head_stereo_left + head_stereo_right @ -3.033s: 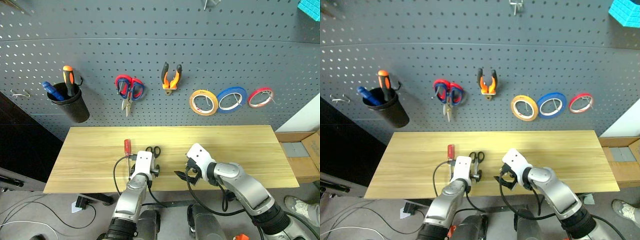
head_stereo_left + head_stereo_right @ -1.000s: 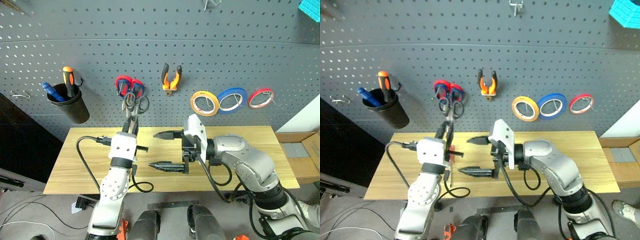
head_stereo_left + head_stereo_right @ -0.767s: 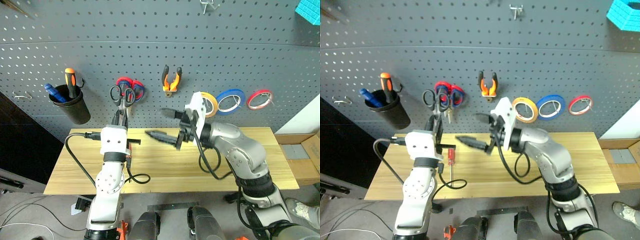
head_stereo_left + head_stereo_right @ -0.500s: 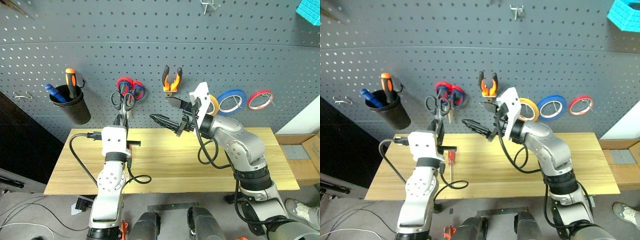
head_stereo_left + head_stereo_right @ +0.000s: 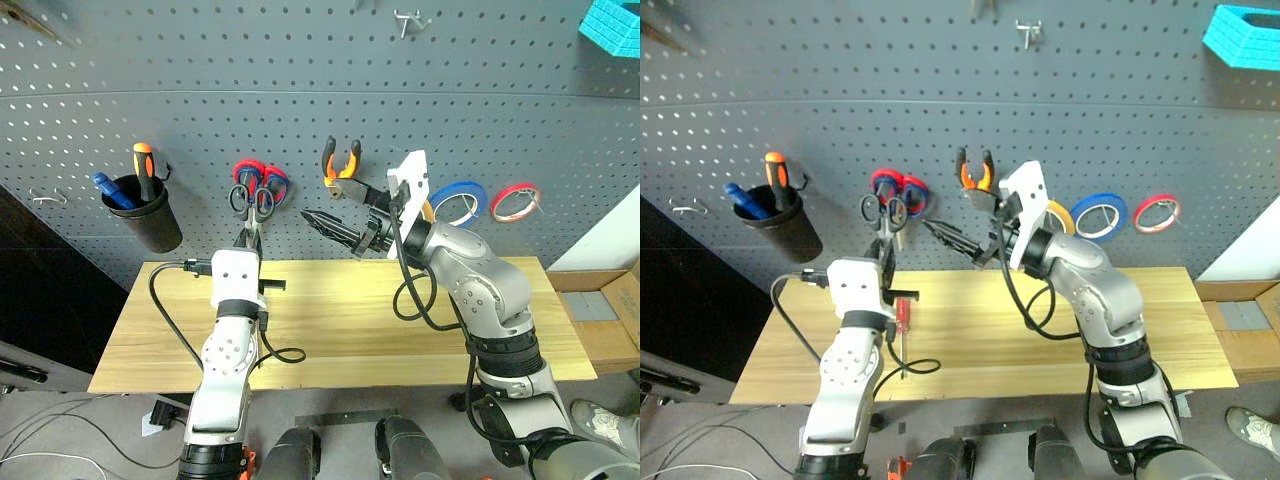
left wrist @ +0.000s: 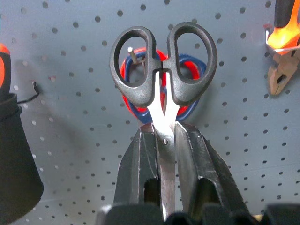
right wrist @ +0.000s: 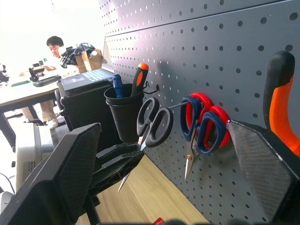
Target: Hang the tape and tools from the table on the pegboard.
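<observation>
Holding a blue pen (image 5: 108,188) and orange-and-black-handled screwdriver (image 5: 144,166), round black cup (image 5: 150,215) at nine o'clock; left gripper (image 6: 165,145) clamped on steel-bladed black-handled scissors (image 6: 163,65); right gripper (image 5: 340,212) spread empty.

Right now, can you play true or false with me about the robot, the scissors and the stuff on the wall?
1. The left gripper pinches the small black-handled scissors by their blades. True.
2. The slim red-handled screwdriver hangs on the dark grey pegboard. False: it lies on the light wooden table.
3. The right gripper is open and empty. True.
4. The yellow-tan tape roll lies on the table. False: it hangs on the pegboard.
</observation>
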